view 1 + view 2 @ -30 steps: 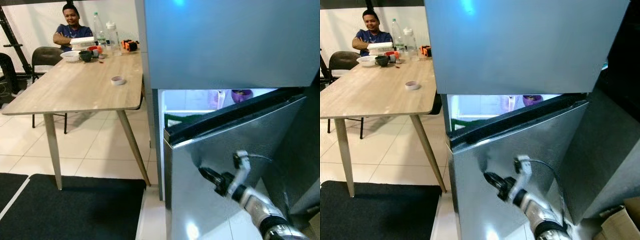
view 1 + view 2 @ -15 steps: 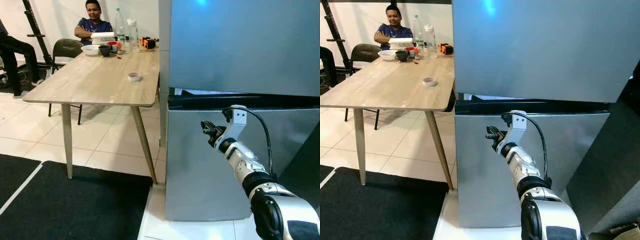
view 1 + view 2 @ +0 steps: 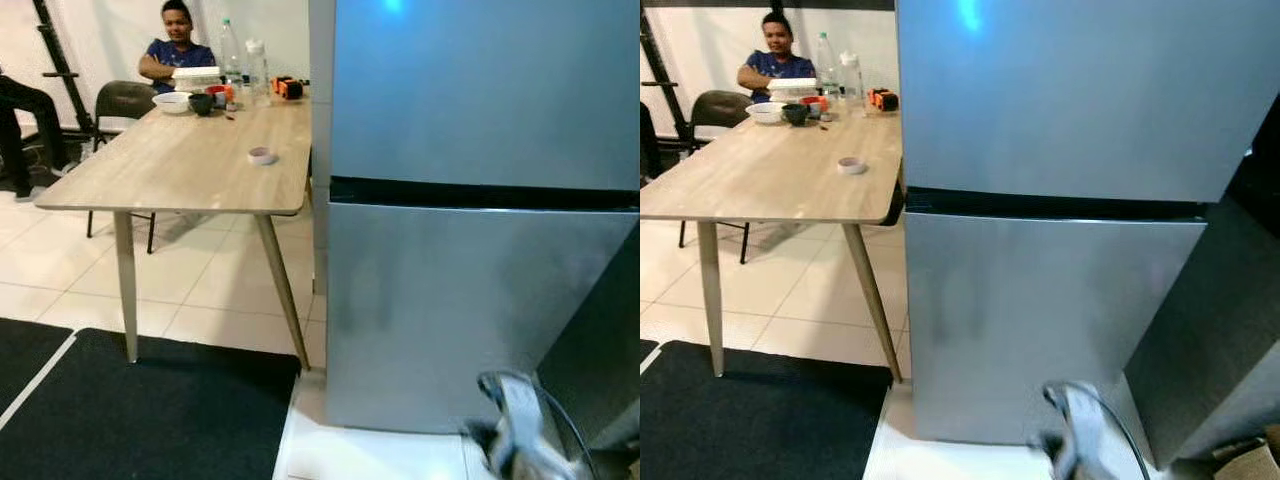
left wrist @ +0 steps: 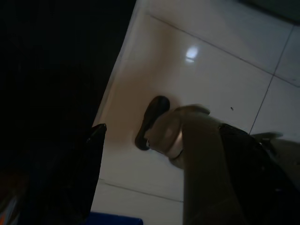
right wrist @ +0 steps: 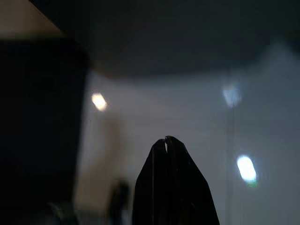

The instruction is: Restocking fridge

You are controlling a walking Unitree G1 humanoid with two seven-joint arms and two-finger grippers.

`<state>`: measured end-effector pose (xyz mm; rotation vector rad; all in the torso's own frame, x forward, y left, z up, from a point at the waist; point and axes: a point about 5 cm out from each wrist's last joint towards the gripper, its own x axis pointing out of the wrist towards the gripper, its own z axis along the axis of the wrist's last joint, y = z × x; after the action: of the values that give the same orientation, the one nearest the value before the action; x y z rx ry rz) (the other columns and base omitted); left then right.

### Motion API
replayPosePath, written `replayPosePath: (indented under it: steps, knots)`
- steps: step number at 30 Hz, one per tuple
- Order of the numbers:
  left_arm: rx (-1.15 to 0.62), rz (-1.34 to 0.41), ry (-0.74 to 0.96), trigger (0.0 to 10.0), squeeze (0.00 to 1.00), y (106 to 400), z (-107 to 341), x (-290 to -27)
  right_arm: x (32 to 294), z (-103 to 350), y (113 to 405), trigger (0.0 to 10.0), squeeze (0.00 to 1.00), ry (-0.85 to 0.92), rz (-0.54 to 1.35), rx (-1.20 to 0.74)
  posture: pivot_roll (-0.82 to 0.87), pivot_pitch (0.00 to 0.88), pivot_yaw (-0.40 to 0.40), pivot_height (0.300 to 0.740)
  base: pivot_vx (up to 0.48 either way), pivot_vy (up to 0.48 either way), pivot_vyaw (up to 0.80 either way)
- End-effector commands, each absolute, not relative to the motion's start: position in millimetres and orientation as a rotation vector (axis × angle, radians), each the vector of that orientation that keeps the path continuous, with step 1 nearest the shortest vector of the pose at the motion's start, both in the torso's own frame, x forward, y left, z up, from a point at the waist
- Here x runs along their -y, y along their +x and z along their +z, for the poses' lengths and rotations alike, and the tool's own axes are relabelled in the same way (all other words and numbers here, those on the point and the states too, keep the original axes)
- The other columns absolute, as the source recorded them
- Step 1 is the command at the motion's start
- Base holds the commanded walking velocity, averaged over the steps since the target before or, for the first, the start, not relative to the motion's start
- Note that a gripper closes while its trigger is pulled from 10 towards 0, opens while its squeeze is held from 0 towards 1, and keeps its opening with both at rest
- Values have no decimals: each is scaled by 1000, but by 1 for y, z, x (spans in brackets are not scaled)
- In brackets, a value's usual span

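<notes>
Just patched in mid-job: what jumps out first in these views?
The tall silver fridge stands right in front, both doors shut. To its left is a wooden table with a small roll of tape near its middle and bowls and bottles at the far end, where a person sits. The right gripper, fingers together, is low in front of the fridge's lower door.

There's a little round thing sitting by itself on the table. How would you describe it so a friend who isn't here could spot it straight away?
Start at the tall silver fridge, both doors shut, and look to the long light wooden table beside it. Near the table's fridge-side end lies a small, pale roll of tape, open in the middle. It sits alone on bare wood, well apart from the bottles and bowls crowded at the far end by the seated person.
</notes>
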<state>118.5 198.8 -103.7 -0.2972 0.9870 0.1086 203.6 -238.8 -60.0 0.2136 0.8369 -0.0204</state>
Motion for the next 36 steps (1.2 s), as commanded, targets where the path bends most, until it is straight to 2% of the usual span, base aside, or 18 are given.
replayPosePath:
  steps: [1,4,7,14,16,27,36]
  knots:
    - [-1001,104,-297,10000,0,117,-105,-196,239,-60,205,10000,0,217,-30,-846,-45,0,-29,740,0,0,800]
    - [-997,103,-298,10000,0,119,-104,-195,245,-78,167,10000,0,170,-54,-982,-45,0,-30,740,0,0,790]
    - [-1006,103,-300,10000,0,116,-106,-193,248,-83,152,10000,0,172,-78,-1018,-54,0,-31,740,0,0,788]
    - [-1023,102,-296,10000,0,113,-107,-190,255,-81,154,10000,0,118,-123,-1018,-66,0,-28,740,0,0,788]
    - [-1030,94,-289,10000,0,114,-107,-189,259,-79,159,10000,0,104,-183,-1020,-74,0,-15,740,0,0,0]
    - [-1036,72,-220,10000,0,118,-105,-195,245,-85,155,10000,0,123,-151,-1036,-72,0,-7,740,0,0,0]
    - [-1049,47,-206,10000,0,116,-106,-192,246,-86,152,10000,0,114,-163,-1040,-77,0,-2,740,83,0,0]
